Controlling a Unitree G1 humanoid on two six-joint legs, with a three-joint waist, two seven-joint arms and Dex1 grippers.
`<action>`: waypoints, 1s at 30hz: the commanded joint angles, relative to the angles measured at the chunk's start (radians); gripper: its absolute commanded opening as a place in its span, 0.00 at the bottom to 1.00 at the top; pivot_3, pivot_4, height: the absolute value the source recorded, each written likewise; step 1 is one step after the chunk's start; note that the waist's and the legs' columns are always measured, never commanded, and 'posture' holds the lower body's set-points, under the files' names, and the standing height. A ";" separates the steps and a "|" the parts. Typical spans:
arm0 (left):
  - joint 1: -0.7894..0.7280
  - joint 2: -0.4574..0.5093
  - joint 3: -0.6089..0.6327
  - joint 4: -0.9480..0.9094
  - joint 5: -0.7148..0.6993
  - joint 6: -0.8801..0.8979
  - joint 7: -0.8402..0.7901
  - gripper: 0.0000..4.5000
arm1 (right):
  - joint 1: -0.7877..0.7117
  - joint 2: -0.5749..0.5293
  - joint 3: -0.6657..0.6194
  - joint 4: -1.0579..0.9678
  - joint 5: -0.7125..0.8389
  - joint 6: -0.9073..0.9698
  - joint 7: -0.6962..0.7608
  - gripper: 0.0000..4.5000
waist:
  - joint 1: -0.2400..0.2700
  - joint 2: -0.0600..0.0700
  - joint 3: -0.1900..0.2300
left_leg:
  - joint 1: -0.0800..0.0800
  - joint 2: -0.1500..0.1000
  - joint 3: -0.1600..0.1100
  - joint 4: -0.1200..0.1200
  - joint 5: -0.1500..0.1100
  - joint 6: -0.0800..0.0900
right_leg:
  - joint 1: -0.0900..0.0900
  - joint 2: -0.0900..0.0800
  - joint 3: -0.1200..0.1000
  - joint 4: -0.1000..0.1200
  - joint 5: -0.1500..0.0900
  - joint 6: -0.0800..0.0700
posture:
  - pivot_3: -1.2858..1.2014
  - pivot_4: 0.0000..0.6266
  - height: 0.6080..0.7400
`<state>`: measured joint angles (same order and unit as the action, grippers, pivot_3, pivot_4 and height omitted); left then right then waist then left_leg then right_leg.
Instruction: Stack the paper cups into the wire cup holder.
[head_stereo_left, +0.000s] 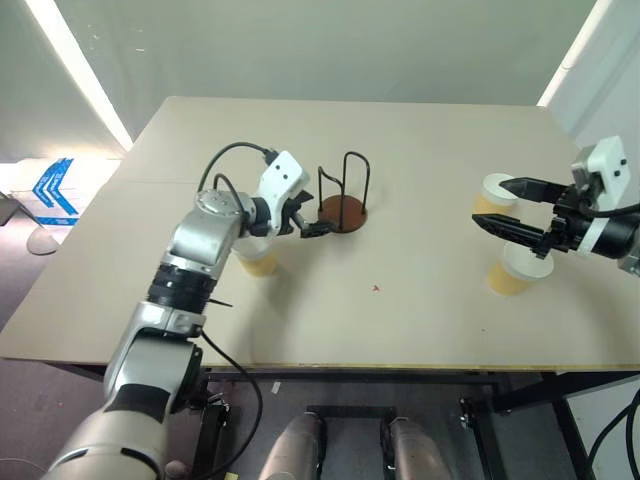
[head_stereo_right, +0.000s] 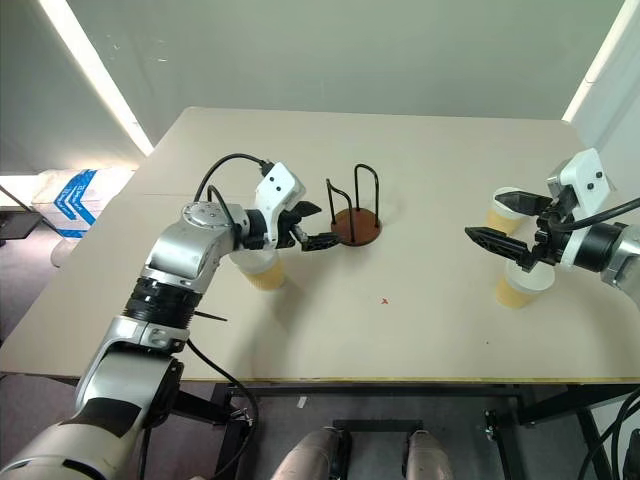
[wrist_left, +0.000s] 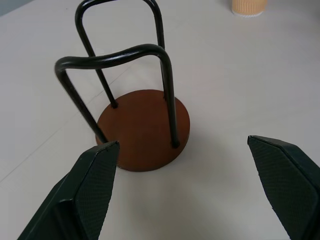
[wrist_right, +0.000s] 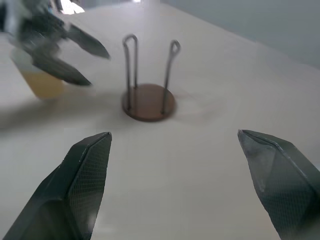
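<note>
The wire cup holder (head_stereo_left: 343, 212) stands empty in the middle of the table, two black wire loops rising from its rust-brown base (wrist_left: 145, 130). My left gripper (head_stereo_left: 308, 215) hovers just left of it, open and empty, fingers pointing at the base. One paper cup (head_stereo_left: 258, 260) stands under my left forearm. Two more paper cups (head_stereo_left: 494, 193) (head_stereo_left: 515, 272) stand at the right, mouths up. My right gripper (head_stereo_left: 490, 202) is open and empty above and between them, pointing left toward the holder (wrist_right: 149, 101).
The beige table (head_stereo_left: 400, 310) has bare room between the holder and the right-hand cups, with a small red mark (head_stereo_left: 376, 288) near the front. Its front edge runs close below my arms. In the right wrist view, my left gripper (wrist_right: 75, 55) shows blurred beside the cup (wrist_right: 42, 82).
</note>
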<state>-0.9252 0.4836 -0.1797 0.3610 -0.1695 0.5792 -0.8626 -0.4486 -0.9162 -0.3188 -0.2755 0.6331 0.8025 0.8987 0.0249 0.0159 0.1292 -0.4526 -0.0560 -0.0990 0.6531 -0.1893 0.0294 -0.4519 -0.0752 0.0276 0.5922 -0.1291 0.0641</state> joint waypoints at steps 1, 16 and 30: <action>-0.046 -0.016 0.010 0.029 0.016 -0.042 0.002 1.00 | -0.016 -0.014 -0.047 -0.033 0.033 0.005 -0.019 0.95 | 0.001 0.000 0.000 | 0.000 0.000 0.000 0.000 0.000 0.000 | 0.000 0.000 0.000 0.000 0.000 0.000 | 0.52 0.24 1.00; -0.187 -0.172 -0.019 0.334 0.108 -0.216 0.005 1.00 | 0.030 -0.009 -0.047 -0.063 0.032 -0.010 -0.051 0.95 | 0.006 0.000 0.000 | -0.001 -0.001 0.001 0.003 0.000 0.003 | 0.001 0.000 0.001 0.000 0.003 0.008 | 0.52 0.24 1.00; -0.318 -0.280 0.024 0.614 0.135 -0.386 0.049 0.73 | 0.081 -0.014 -0.078 -0.102 0.047 -0.004 -0.087 0.95 | 0.009 0.000 0.000 | -0.002 -0.001 0.003 0.005 -0.002 0.005 | 0.001 0.000 0.002 -0.001 0.004 0.017 | 0.52 0.24 1.00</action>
<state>-1.2076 0.2077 -0.1755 0.9841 -0.0347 0.2235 -0.8046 -0.3644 -0.9159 -0.3462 -0.3419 0.6644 0.8057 0.8260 0.0335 0.0158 0.1293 -0.4550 -0.0571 -0.0964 0.6592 -0.1910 0.0343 -0.4506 -0.0754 0.0298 0.5915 -0.1254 0.0822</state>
